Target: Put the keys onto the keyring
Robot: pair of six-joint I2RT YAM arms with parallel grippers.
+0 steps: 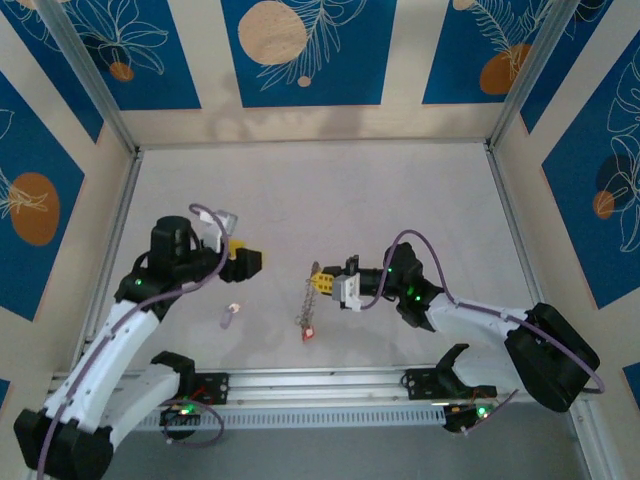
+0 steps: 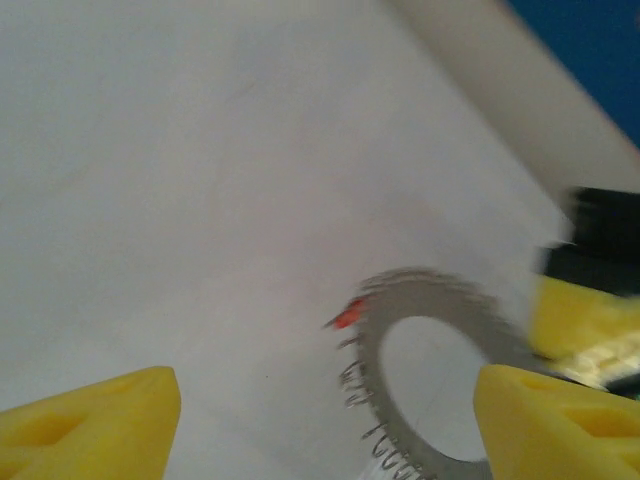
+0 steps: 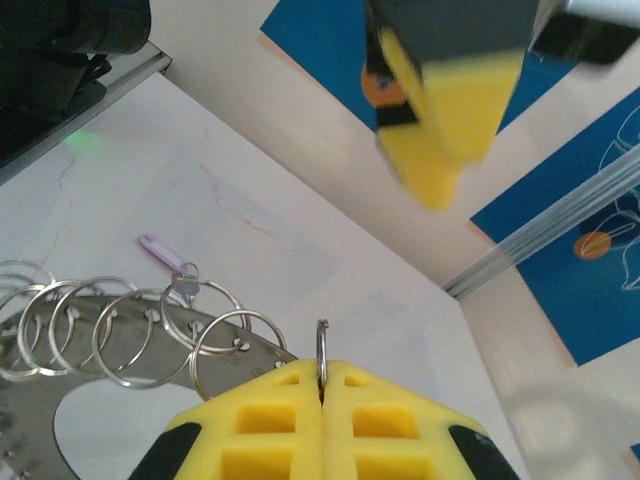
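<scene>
Right wrist: jaws pinch split ring; more rings crowd keyring; key beyond.

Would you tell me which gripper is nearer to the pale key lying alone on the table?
Left. The left gripper is open just beyond the pale key, slightly to its right; the right gripper, shut on the keyring, sits farther off to the key's right.

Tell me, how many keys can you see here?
2: a pale key lying loose on the table, and a red key at the edge of the keyring. Others may be hidden.
</scene>
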